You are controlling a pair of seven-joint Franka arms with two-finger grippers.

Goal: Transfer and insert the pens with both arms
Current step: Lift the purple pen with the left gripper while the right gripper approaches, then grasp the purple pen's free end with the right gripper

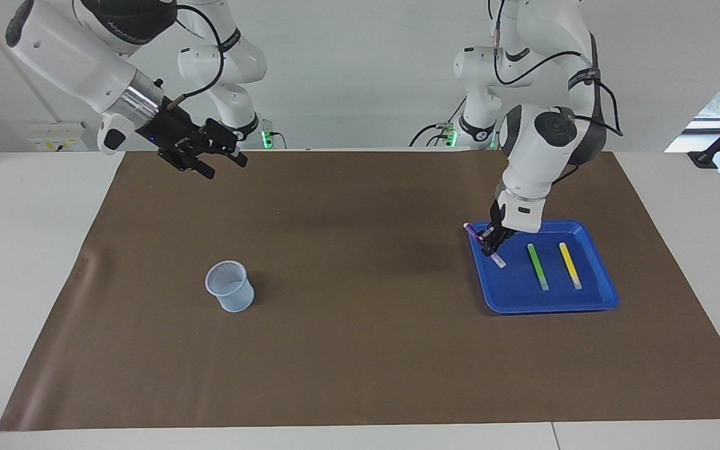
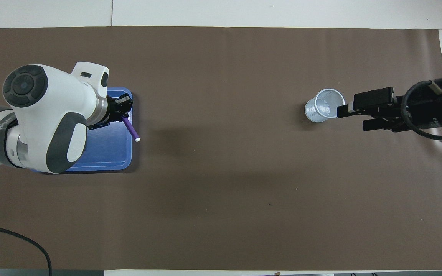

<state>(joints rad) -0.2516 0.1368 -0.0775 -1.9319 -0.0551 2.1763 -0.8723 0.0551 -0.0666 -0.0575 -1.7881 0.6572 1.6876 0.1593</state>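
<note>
My left gripper (image 1: pixel 492 244) is raised over the blue tray (image 1: pixel 547 301) and shut on the purple pen (image 1: pixel 474 232), which is held tilted above the tray's corner nearest the robots. In the overhead view the purple pen (image 2: pixel 130 129) sticks out of that gripper (image 2: pixel 123 112) past the tray's (image 2: pixel 109 155) edge. The green pen (image 1: pixel 538 267) and the yellow pen (image 1: pixel 570 265) lie side by side in the tray; the left arm hides them in the overhead view. My right gripper (image 1: pixel 225 164) is open, empty and raised over the mat; it also shows in the overhead view (image 2: pixel 353 119).
A silvery mesh cup (image 1: pixel 230 286) stands upright on the brown mat (image 1: pixel 360 350) toward the right arm's end; it also shows in the overhead view (image 2: pixel 324 105). The bases of my two white arms, with green lights (image 1: pixel 266 134), stand at the table's back edge.
</note>
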